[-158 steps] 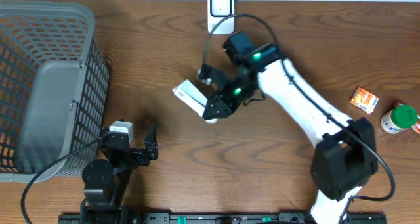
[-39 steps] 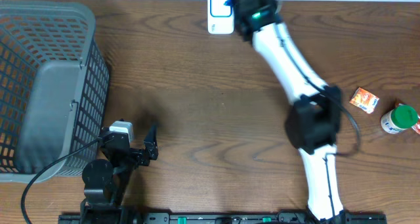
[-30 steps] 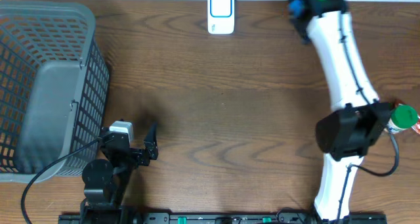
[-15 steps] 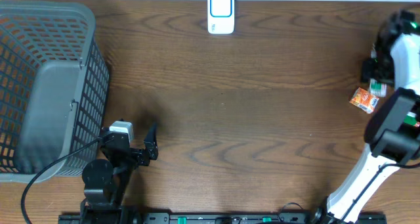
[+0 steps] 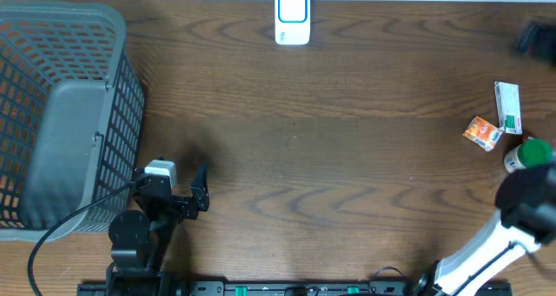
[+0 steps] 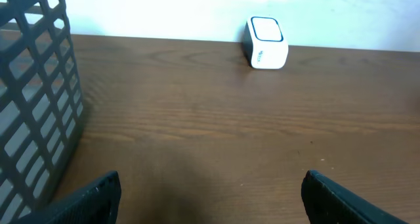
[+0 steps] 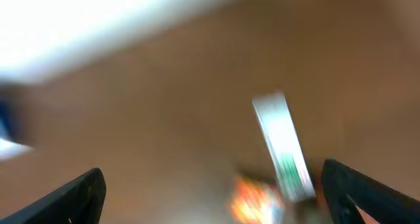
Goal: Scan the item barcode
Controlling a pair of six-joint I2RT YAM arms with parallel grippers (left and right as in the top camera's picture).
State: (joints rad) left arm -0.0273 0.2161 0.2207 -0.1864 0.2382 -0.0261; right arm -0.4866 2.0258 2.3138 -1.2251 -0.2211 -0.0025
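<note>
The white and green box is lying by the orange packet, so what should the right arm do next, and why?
Probably draw the right arm back to rest and leave the orange packet alone: the fingers stand open and empty, and the white and green box lies free on the table beside it.

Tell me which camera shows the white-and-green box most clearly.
Overhead: the white-and-green box lies whole and sharp beside the orange packet. The right wrist view shows it only blurred; the left wrist view misses it entirely.
</note>
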